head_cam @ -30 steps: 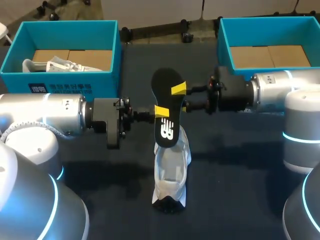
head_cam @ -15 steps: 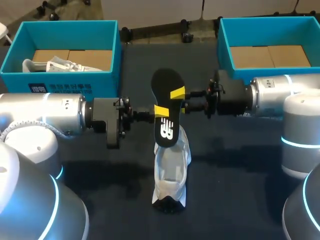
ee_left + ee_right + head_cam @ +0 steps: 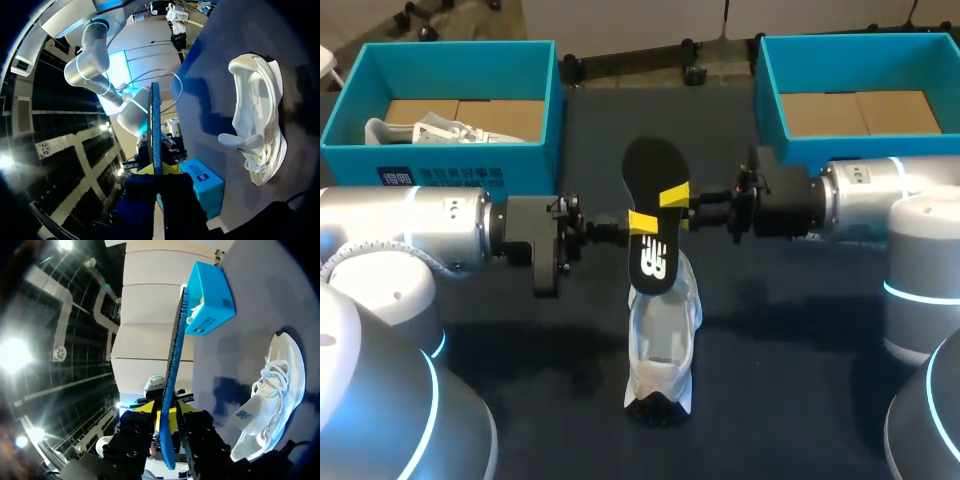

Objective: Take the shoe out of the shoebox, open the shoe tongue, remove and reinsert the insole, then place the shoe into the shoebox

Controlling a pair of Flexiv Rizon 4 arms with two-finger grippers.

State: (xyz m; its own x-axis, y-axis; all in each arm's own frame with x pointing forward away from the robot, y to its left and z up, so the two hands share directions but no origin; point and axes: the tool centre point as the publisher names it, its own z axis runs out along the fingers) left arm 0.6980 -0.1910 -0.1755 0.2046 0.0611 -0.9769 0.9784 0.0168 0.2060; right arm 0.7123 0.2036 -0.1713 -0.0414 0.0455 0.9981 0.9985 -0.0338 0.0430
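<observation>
Black, with a blue underside, the insole (image 3: 652,168) is held upright over the table (image 3: 800,330). It is pinched by the left gripper (image 3: 642,224) from 9 o'clock and by the right gripper (image 3: 675,195) from 3 o'clock (in each wrist view it is seen edge-on between that gripper's fingers). The white shoe (image 3: 662,345) is laid at 6 o'clock of the insole, its tongue folded out. One blue shoebox (image 3: 535,160) at 10 o'clock is occupied by another shoe (image 3: 430,130); a second box (image 3: 770,90) is seen at 2 o'clock.
</observation>
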